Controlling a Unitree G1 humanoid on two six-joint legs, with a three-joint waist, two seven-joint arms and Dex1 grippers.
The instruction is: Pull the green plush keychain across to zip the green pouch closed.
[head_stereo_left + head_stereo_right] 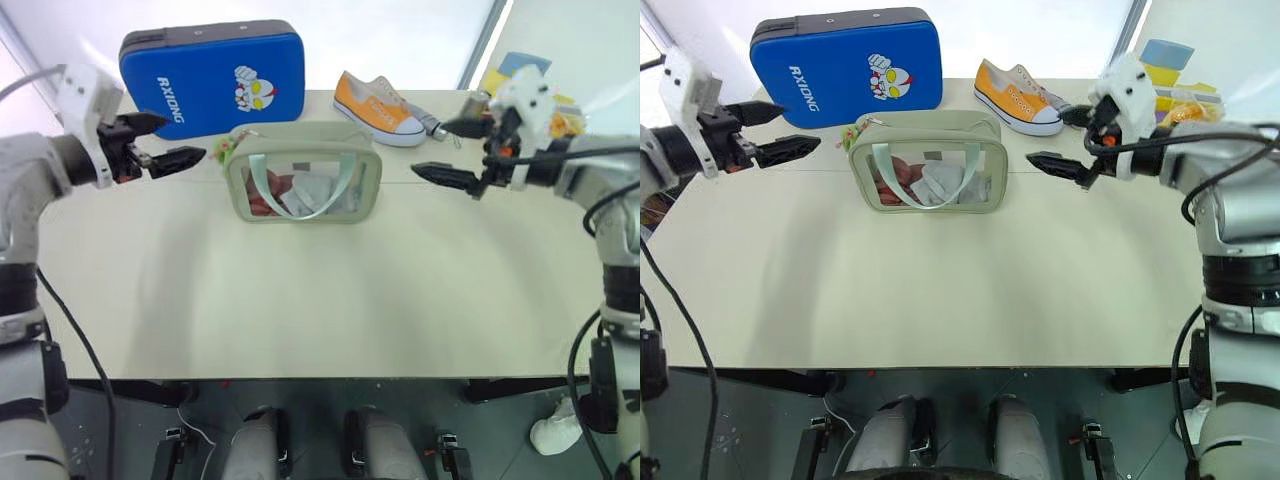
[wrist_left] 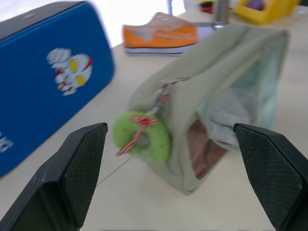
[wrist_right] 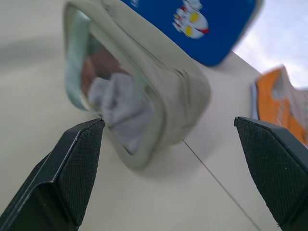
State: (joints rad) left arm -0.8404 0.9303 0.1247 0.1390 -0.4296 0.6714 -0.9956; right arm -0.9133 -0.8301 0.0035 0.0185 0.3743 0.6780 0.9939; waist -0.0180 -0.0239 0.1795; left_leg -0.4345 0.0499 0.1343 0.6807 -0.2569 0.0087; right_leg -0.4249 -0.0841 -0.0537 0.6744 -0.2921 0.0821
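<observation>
The green pouch (image 1: 303, 183) stands upright at the table's middle back, its clear window facing me with folded items inside. At its left end hangs the green plush keychain (image 1: 222, 151), a fuzzy ring with a red-striped bow (image 2: 142, 137) on a short chain. My left gripper (image 1: 175, 140) hovers open a little left of the keychain, pointing at it. To the right of the pouch, my right gripper (image 1: 450, 150) is held open and apart from it, aimed at the pouch's right end (image 3: 187, 96).
A blue hard case (image 1: 213, 79) stands behind the pouch at the back left. An orange sneaker (image 1: 378, 108) lies at the back right, with yellow and blue items (image 1: 1175, 70) beyond it. The beige table (image 1: 300, 300) extends toward me.
</observation>
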